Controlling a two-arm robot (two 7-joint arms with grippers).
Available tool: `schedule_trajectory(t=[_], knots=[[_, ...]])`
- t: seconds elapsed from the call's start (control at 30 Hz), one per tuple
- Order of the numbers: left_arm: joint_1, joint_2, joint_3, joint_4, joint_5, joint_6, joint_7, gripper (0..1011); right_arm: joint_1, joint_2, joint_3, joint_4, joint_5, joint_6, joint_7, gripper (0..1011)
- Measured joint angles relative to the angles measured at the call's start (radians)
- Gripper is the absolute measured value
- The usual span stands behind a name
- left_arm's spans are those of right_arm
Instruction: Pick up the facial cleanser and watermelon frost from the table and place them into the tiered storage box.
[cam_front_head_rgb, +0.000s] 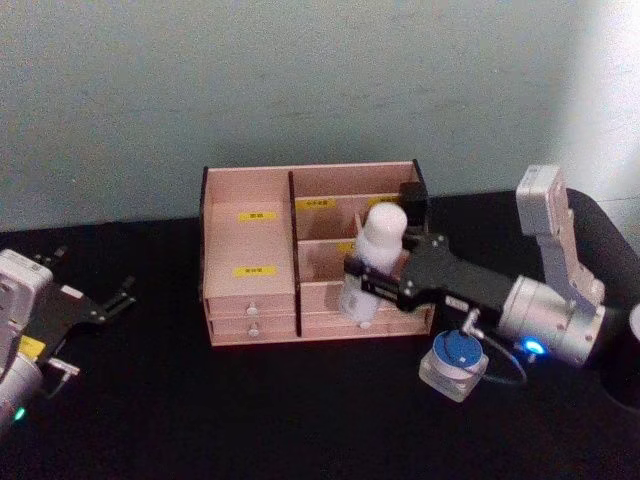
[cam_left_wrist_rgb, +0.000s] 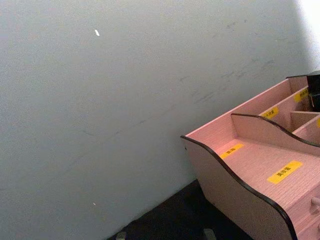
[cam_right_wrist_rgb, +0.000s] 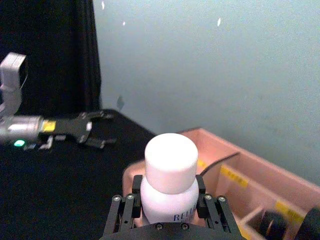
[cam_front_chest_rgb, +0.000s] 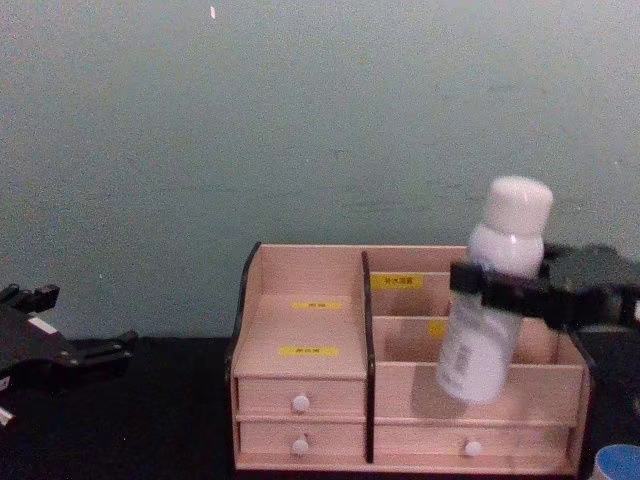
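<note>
Head view: the right gripper (cam_front_head_rgb: 372, 283) is clamped on the tall white cylindrical facial cleanser bottle (cam_front_head_rgb: 382, 236), which is tilted and off the black table (cam_front_head_rgb: 300, 425), at the right half of the pinkish wooden tiered storage box (cam_front_head_rgb: 247, 190). The squat clear watermelon frost jar with a blue lid (cam_front_head_rgb: 455, 358) stands on the table just before the box's right front corner. The left gripper (cam_front_head_rgb: 120, 296) rests far left, fingers spread.

Left wrist view: the box's curved dark-edged side wall (cam_left_wrist_rgb: 235, 187) is seen.

Right wrist view: the fingers (cam_right_wrist_rgb: 131, 202) press both sides of the bottle below its cap.

Chest view: the bottle's base (cam_front_chest_rgb: 470, 365) hangs before the box's upper front wall.
</note>
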Motion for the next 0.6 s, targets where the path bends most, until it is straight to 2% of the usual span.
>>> schedule_trajectory(t=[0.23,0.47,0.5,0.6], knots=[[0.000,0.000,0.000,0.000,0.000,0.000,0.000,1001,0.071,-0.034,-0.008,0.045,-0.006,-0.009,-0.031,596],[0.000,0.000,0.000,0.000,0.000,0.000,0.000,1001,0.133,-0.071,-0.017,0.102,-0.037,-0.021,-0.064,596],[0.000,0.000,0.000,0.000,0.000,0.000,0.000,1001,0.157,-0.086,-0.021,0.131,-0.050,-0.027,-0.072,595],[0.000,0.000,0.000,0.000,0.000,0.000,0.000,1001,0.181,-0.101,-0.026,0.159,-0.064,-0.033,-0.078,595]])
